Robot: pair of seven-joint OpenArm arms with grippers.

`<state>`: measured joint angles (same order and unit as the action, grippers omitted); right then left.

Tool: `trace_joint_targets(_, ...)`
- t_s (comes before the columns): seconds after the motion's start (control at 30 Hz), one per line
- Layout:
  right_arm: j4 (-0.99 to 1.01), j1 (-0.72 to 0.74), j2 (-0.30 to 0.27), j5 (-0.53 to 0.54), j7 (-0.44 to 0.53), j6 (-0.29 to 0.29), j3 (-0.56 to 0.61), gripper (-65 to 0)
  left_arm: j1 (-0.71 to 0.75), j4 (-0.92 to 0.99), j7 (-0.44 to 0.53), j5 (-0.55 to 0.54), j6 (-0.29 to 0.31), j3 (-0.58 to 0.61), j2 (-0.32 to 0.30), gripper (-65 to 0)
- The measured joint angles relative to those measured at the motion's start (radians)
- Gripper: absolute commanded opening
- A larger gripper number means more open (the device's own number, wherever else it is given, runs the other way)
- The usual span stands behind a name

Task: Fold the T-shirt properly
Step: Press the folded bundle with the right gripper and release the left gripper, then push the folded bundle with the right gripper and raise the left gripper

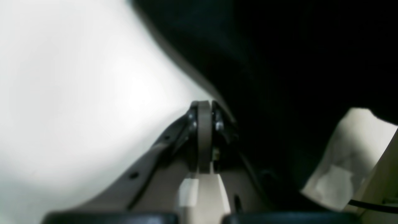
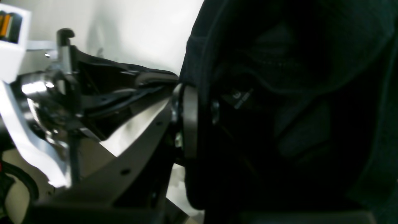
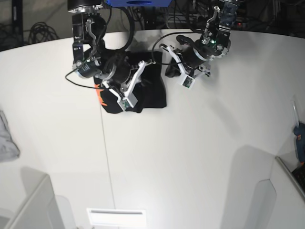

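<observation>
The black T-shirt lies folded into a compact pile at the back of the white table, with a bit of orange print showing at its left edge. My right gripper reaches over the pile. In the right wrist view it is shut on a fold of the black T-shirt. My left gripper sits at the pile's back right corner. In the left wrist view its pads are pressed together with no cloth seen between them, and the T-shirt edge lies just beside them.
A small grey cloth lies at the table's left edge. A white bin stands at the front left, and a blue object at the right edge. Cables run between the arms at the back.
</observation>
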<state>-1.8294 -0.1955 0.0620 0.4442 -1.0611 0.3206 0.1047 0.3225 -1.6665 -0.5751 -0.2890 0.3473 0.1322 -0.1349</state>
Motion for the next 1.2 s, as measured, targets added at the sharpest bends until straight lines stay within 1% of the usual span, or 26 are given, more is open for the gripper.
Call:
trace_joint_targets(0.1,0.0,-0.006,0.002,0.0,0.003,0.0,-0.005,-65.0,0.018,-0.001,0.002,-0.02,0.004,-0.05,0.002,-65.0)
trace_joint_targets(0.17,0.0,-0.016,0.002,-0.001,0.0,0.0,-0.006,-52.7,0.041,-0.001,-0.003,-0.097,0.004,-0.109,0.002,-65.0)
trace_joint_targets(0.2,0.0,-0.016,0.002,-0.001,-0.002,0.0,-0.006,-47.7,0.052,-0.001,-0.008,-0.147,0.003,-0.143,0.0,-65.0)
trace_joint_targets(0.27,0.0,-0.016,0.005,0.001,0.003,0.0,-0.006,-41.4,0.072,-0.001,-0.011,-0.238,0.002,-0.185,-0.034,-65.0)
trace_joint_targets(0.3,0.0,-0.016,0.005,0.003,0.002,0.0,-0.006,-40.5,0.08,-0.001,-0.013,-0.267,0.0,-0.196,-0.057,-65.0)
trace_joint_targets(0.37,0.0,-0.016,0.003,-0.001,0.002,0.0,-0.003,-40.7,0.093,-0.001,-0.013,-0.317,-0.005,-0.217,-0.1,-65.0)
trace_joint_targets(0.43,0.0,-0.016,0.003,0.001,0.003,0.0,0.0,-40.7,0.109,-0.001,-0.016,-0.349,-0.004,-0.244,-0.129,-65.0)
trace_joint_targets(0.47,0.0,-0.016,0.004,0.0,0.0,-0.002,0.0,-40.7,0.119,-0.004,-0.016,-0.348,-0.004,-0.262,-0.135,-65.0)
trace_joint_targets(0.53,0.0,-0.016,0.004,0.0,0.0,-0.041,0.001,-40.7,0.148,-0.029,-0.018,-0.348,-0.005,-0.315,-0.137,-65.0)
trace_joint_targets(0.63,-0.002,-0.016,0.003,0.0,0.0,-0.052,0.008,-40.7,0.18,-0.082,-0.021,-0.347,-0.005,-0.391,-0.136,-65.0)
trace_joint_targets(0.7,-0.002,-0.014,-0.004,-0.005,0.001,-0.056,0.045,-40.7,0.181,-0.104,-0.019,-0.348,-0.005,-0.417,-0.137,-65.0)
trace_joint_targets(0.83,-0.002,0.011,-0.001,0.0,-0.004,-0.15,0.135,-40.7,0.181,-0.108,-0.02,-0.35,-0.004,-0.418,-0.135,-65.0)
trace_joint_targets(0.9,-0.002,0.038,-0.001,0.001,0.002,-0.169,0.167,-40.7,0.182,-0.108,-0.02,-0.35,-0.004,-0.413,-0.137,-65.0)
trace_joint_targets(0.97,0.0,0.066,-0.001,0.003,0.0,-0.18,0.192,-40.7,0.183,-0.108,-0.02,-0.349,-0.004,-0.411,-0.134,-65.0)
trace_joint_targets(1.13,0.072,0.136,-0.002,-0.002,-0.002,-0.183,0.209,-40.8,0.183,-0.107,-0.02,-0.349,-0.004,-0.411,-0.135,-65.0)
trace_joint_targets(1.2,0.084,0.156,-0.005,-0.007,-0.006,-0.191,0.26,-40.8,0.182,-0.107,-0.02,-0.348,-0.004,-0.414,-0.135,-65.0)
